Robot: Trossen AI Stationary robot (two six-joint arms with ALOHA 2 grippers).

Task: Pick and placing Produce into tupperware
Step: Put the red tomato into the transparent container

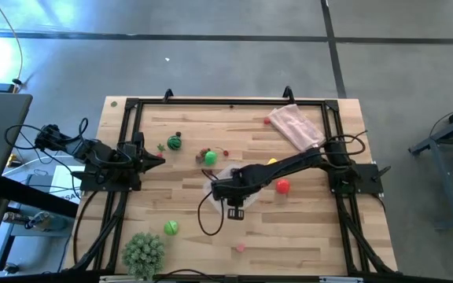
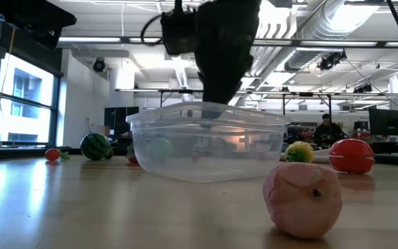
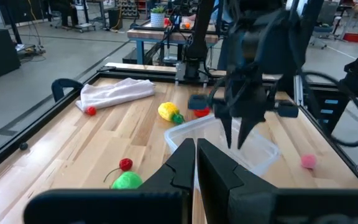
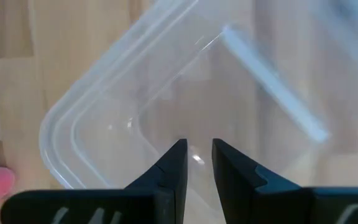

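Observation:
The clear tupperware (image 1: 215, 178) (image 2: 206, 145) (image 4: 98, 118) stands on its base mid-table. My right gripper (image 1: 228, 193) (image 4: 197, 148) hangs over it, pointing down, its fingers narrowly open with nothing between them. Its tips (image 3: 240, 132) are at about rim height. Produce lies scattered on the table: a striped green melon (image 1: 174, 143), a green piece (image 1: 208, 156), a yellow one (image 1: 272, 161) (image 3: 168, 112), a red one (image 1: 282, 186) (image 2: 351, 155), another green one (image 1: 171, 228) and a pink one (image 1: 241, 248) (image 2: 302, 197). My left gripper (image 1: 160, 158) (image 3: 196, 146) waits shut near the left edge.
A pink cloth (image 1: 296, 126) lies at the far right corner with a small red piece (image 1: 267, 120) beside it. A spiky pale-green ball plant (image 1: 144, 251) sits at the near left corner. A black frame (image 1: 226, 102) rims the table. A cable (image 1: 207, 216) loops below the right arm.

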